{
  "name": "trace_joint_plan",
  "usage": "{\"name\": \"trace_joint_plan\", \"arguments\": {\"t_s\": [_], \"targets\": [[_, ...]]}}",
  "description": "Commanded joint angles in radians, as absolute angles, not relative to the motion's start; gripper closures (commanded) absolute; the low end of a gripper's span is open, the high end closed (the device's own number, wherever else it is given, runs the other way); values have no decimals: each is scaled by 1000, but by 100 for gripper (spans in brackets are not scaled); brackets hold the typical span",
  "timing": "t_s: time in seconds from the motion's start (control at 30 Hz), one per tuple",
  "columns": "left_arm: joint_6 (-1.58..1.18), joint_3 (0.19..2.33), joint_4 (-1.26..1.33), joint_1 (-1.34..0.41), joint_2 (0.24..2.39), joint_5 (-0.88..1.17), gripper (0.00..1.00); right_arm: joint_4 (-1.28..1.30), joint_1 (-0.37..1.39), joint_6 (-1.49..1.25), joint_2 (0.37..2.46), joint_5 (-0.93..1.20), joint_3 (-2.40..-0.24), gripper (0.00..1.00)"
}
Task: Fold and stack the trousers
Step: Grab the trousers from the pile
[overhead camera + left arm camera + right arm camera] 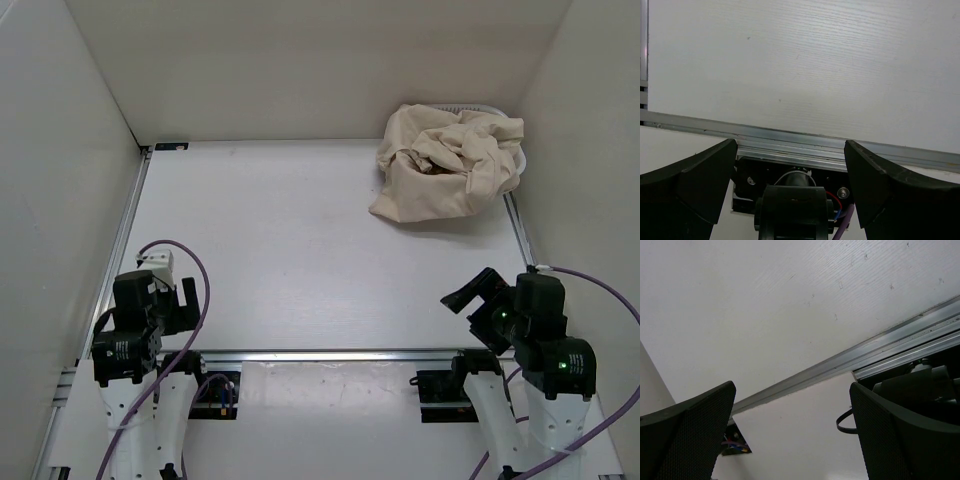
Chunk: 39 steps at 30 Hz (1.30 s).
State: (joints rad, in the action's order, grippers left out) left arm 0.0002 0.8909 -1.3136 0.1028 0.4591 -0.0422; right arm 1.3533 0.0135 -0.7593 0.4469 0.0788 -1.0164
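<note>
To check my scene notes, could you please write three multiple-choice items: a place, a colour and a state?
1. Where are the trousers? A) near left corner B) far right corner C) table centre
2. What colour are they? A) black B) blue C) beige
3. How are the left fingers and right fingers? A) both spread, empty B) both shut on cloth C) one pair shut
Key: 1 B, heaped at the far right in the top view; 2 C, they are pale tan; 3 A, each wrist view shows a bare gap.
</note>
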Motion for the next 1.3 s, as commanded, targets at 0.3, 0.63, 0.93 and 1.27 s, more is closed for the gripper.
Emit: {"name": "trace_joint_plan", "arguments": {"t_s": [0.3,0.63,0.93,1.27], "targets": [[0,888,-1249,109,521,-32,0,1145,15,-519,1183,-54,-1680,1],[0,995,-1059,109,834,37,0,1044,15,-446,2017,-97,-2404,1],[0,1043,-1000,109,1025,72,0,759,98,-420,2399,-151,-2543,1],[0,951,-950,109,991,97,0,731,118,-411,2254,-161,-2464,100]]}}
